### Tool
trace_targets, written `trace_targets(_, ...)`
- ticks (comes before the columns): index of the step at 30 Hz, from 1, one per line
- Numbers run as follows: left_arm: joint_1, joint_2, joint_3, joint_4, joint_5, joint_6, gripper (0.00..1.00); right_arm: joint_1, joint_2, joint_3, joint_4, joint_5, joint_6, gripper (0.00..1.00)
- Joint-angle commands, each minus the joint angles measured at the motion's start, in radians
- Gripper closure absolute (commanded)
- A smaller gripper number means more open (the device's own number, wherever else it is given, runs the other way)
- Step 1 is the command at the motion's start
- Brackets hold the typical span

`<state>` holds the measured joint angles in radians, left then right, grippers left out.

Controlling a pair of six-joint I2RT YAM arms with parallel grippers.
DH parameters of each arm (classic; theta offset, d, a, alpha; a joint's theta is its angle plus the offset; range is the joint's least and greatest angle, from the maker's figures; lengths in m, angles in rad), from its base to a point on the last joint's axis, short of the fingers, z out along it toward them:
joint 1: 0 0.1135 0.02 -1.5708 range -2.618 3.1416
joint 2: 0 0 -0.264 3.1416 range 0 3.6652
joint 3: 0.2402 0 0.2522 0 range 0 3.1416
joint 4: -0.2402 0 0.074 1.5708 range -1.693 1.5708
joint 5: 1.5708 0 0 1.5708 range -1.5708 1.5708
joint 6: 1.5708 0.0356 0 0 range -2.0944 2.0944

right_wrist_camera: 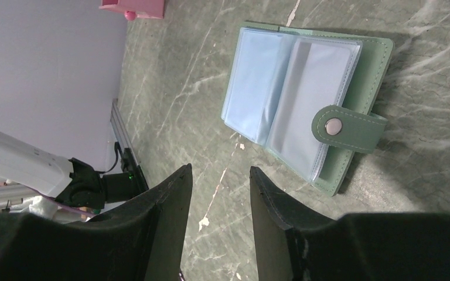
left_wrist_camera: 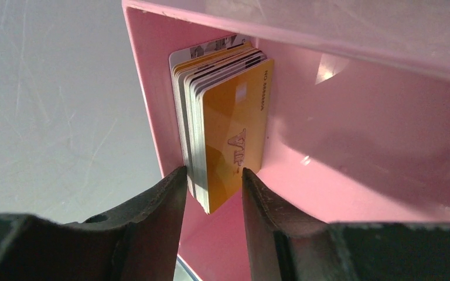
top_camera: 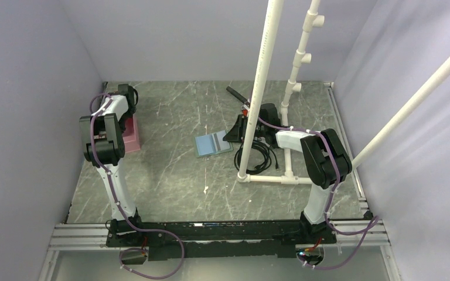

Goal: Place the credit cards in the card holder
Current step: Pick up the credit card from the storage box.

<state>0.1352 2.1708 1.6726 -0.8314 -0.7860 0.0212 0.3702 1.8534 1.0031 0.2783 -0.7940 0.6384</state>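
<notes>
The credit cards [left_wrist_camera: 234, 129] stand on edge as a stack against the left wall of a pink tray [left_wrist_camera: 357, 129], an orange one facing out. My left gripper [left_wrist_camera: 213, 171] is open, reaching into the tray with the near corner of the stack between its fingers; the left fingertip [left_wrist_camera: 179, 175] touches the stack, and pink shows between the orange card and the other finger. The card holder [top_camera: 214, 144], a green wallet, lies spread open on the table with pale blue sleeves up [right_wrist_camera: 304, 105]. My right gripper [right_wrist_camera: 220, 170] hovers open and empty just beside it [top_camera: 235, 130].
The pink tray [top_camera: 132, 136] sits at the left wall. A white pipe frame [top_camera: 258, 88] rises from the table right of centre, with a black cable [top_camera: 261, 153] coiled at its foot. A dark tool [top_camera: 234, 92] lies behind it.
</notes>
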Motion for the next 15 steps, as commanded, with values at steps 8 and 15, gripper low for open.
trace_targets(8, 0.001, 0.005, 0.023, 0.038, -0.095, 0.036, 0.63, 0.004, 0.006, 0.040, 0.018, -0.016, -0.022, 0.56)
trace_targets(15, -0.001, 0.009, 0.036, 0.031, -0.102, 0.041, 0.68, 0.004, 0.009, 0.042, 0.016, -0.017, -0.023, 0.56)
